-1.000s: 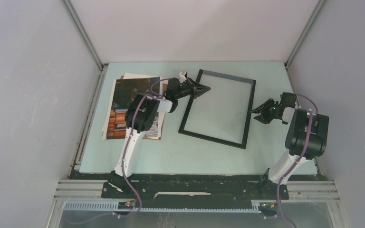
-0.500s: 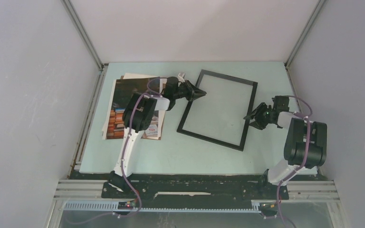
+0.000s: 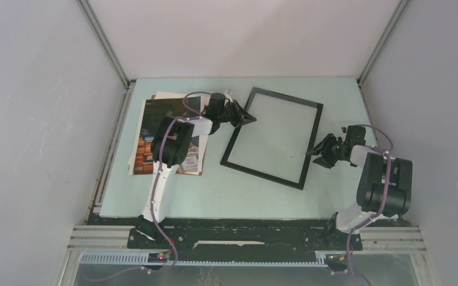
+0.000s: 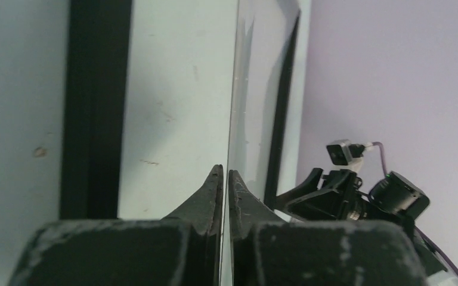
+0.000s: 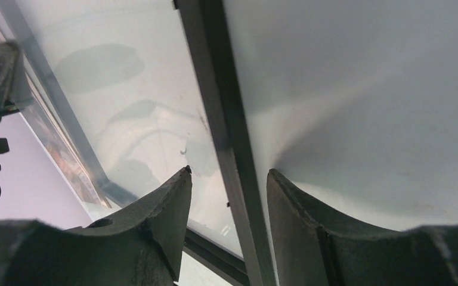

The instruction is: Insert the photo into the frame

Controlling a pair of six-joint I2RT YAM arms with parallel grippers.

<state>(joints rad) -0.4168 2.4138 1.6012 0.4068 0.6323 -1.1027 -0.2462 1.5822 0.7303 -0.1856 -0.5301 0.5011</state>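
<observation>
The frame (image 3: 262,176), thin, black and with a clear pane, lies askew mid-table. My left gripper (image 3: 251,117) is at its left edge. In the left wrist view the jaws (image 4: 225,173) are all but shut, with the thin edge of the pane running between them and a black frame bar (image 4: 95,107) beside them. My right gripper (image 3: 311,152) is open at the frame's right edge, with a frame bar (image 5: 220,107) passing between its fingers (image 5: 229,173). The photo (image 3: 155,122), dark with coloured stripes at its near end, lies flat on the left, partly hidden by my left arm.
A pale sheet (image 3: 170,95) sticks out from under the photo's far end. The pale green table (image 3: 214,199) is enclosed by grey walls on the left, back and right. A metal rail (image 3: 244,247) runs along the near edge by the arm bases.
My left gripper has come down, and the frame has turned slightly. My right gripper has moved left and nearer, reaching the frame's right edge.
</observation>
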